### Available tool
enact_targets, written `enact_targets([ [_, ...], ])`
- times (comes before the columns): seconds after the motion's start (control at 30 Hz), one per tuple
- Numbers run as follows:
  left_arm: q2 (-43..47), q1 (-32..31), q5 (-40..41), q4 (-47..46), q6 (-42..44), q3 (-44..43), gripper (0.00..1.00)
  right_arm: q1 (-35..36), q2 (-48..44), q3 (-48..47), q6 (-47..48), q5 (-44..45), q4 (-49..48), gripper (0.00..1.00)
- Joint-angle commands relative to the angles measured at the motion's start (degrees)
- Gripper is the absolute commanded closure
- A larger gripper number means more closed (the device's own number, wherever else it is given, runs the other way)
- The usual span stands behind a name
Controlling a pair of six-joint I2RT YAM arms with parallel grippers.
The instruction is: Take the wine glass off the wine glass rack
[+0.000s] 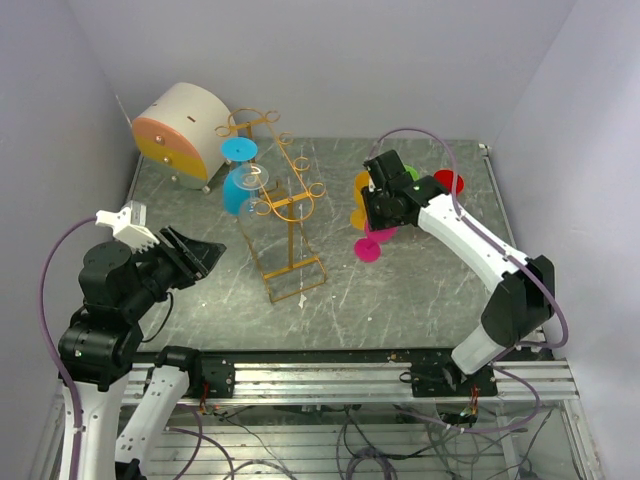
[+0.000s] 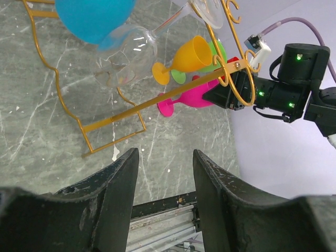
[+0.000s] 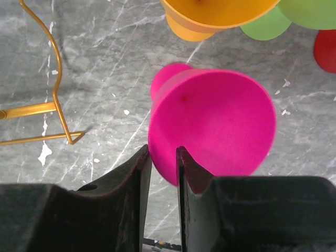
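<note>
Partly hidden, pink wine glass (image 3: 215, 126) rim sits betw. right pincer (image 3: 164, 152) fingers, grip unclear; left pincer (image 2: 165, 153) open.

Grey table (image 1: 400, 290) (rack (image 1: 285, 215), box (image 1: 180, 135), pink glass (image 1: 369, 248))

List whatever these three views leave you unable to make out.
Right wrist view: whether the right gripper pinches the pink glass; its own fingers cover the contact.
Right wrist view: the green glass and red glass are cut off by the frame edges.
Left wrist view: the blue glass is cut by the top edge, so its hold on the rack is unseen there.
Top view: the clear glasses are too faint to count.
</note>
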State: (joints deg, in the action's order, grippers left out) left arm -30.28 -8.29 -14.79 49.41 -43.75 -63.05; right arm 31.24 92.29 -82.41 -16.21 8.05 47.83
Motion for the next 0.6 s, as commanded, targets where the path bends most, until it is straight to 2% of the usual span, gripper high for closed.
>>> enact_targets([
  [0.0,-0.3,0.2,0.4,-1.0,0.9,0.4,0.43,1.1,-4.5,-3.0,-1.0,3.2,-0.1,0.74],
  [0.23,-1.1,0.2,0.8,-1.7,1.0,0.2,0.41,3.3,-12.4,-6.0,-2.3,3.4,1.4,0.73],
  [0.4,-3.2,0.2,2.3,-3.9,-2.0,-1.5,0.39,3.6,-21.2,-0.3,-4.2,-0.5,-2.1,0.73],
  [0.57,-6.8,0.2,1.4,-10.5,-8.8,-1.3,0.36,4.9,-26.8,5.0,-7.1,2.2,-2.7,0.73],
])
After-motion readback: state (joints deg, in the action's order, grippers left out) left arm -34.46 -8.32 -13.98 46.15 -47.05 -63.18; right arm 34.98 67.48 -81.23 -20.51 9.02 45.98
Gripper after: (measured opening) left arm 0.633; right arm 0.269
